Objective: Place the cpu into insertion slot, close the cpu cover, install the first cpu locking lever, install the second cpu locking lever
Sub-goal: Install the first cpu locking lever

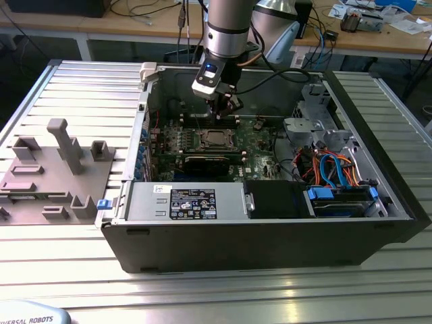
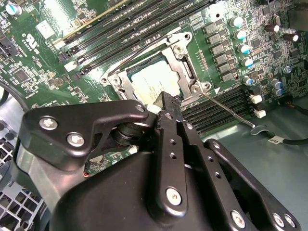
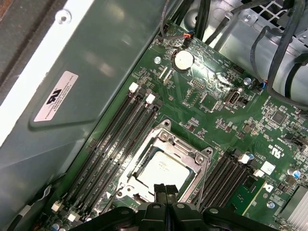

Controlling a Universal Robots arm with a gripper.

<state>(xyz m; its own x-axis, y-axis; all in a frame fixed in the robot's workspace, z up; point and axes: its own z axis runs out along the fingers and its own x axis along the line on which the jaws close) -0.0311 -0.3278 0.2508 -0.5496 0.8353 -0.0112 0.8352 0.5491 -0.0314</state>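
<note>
Noted the gripper (image 3: 166, 189) nearest, fingertips pressed together on nothing, poised just over the cpu (image 3: 161, 169); in the exterior view, found the insertion slot (image 1: 216, 140) at 6 o'clock from it. Judged the cpu seated and the cpu cover (image 3: 191, 153) folded down around it, but a locking lever (image 2: 230, 111) unlatched, so latching was left to do. Counted one cpu, one insertion slot, one cpu cover, and two locking levers made out clearly.

The cpu (image 3: 163, 169) is topped with pale, shiny metal; the cover (image 3: 187, 149) is made of smooth silvery metal. The board (image 3: 211, 103) is coated in glossy green, and the gripper (image 3: 165, 188) is finished in matt black.
</note>
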